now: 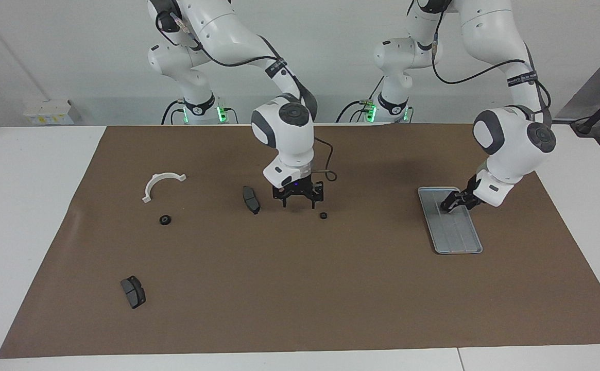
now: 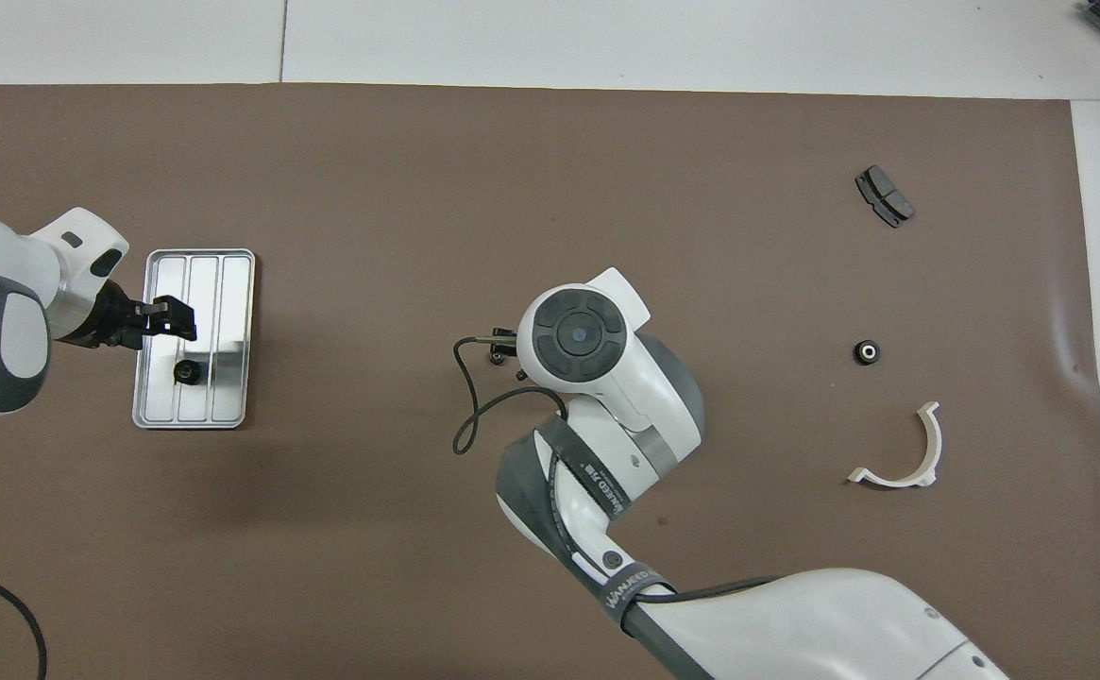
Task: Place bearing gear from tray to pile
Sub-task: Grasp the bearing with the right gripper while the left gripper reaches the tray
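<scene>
On brown paper matting (image 1: 300, 288), toward the left arm's end: ridged silver metal tray (image 1: 459, 242), round-cornered, one small black bearing gear (image 2: 189, 372) inside; left gripper (image 1: 453, 202) over its nearer end, fingers well apart, nothing seen between them; toward the right arm's end, scattered well apart: one white plastic half-ring bracket (image 1: 161, 184), two dark grey brake pads (image 1: 251, 199) (image 1: 133, 291), two more black gears (image 1: 165, 220) (image 1: 323, 215); right gripper (image 1: 298, 200) above the mat mid-table, between pad and gear, fingers spread, empty.

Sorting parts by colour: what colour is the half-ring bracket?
White; the half-ring bracket shows best in the overhead view.
</scene>
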Robot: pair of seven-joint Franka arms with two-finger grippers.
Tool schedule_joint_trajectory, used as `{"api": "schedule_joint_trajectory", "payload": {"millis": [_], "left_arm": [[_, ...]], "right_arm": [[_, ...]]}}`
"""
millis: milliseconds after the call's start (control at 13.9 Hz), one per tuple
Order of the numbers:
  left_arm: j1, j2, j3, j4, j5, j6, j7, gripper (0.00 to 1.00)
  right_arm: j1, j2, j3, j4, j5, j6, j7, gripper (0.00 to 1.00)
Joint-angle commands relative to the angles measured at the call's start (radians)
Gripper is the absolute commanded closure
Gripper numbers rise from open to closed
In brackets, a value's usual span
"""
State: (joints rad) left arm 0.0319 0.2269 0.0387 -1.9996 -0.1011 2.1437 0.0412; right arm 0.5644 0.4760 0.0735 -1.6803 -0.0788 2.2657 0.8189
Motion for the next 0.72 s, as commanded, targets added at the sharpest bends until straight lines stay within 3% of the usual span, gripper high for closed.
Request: {"api": "schedule_joint_trajectory", "payload": {"millis": [0,504,648], "left_arm": [[0.011,-0.015,-0.005,-0.054,0.015,0.041,0.009,0.29],[0.009,-0.017,-0.005,-0.128,0.015,0.084,0.008,0.37],[0.009,-0.017,-0.005,-0.134,0.015,0.084,0.008,0.39]], "right_arm": [[0.018,0.133,-0.004,0.16,-0.002,-0.035,0.034,0.14],[0.055,0.145,-0.003,0.142,-0.016,0.02,0.046,0.27],[0.057,0.145,-0.003,0.134,-0.024,0.023,0.045,0.35]]}}
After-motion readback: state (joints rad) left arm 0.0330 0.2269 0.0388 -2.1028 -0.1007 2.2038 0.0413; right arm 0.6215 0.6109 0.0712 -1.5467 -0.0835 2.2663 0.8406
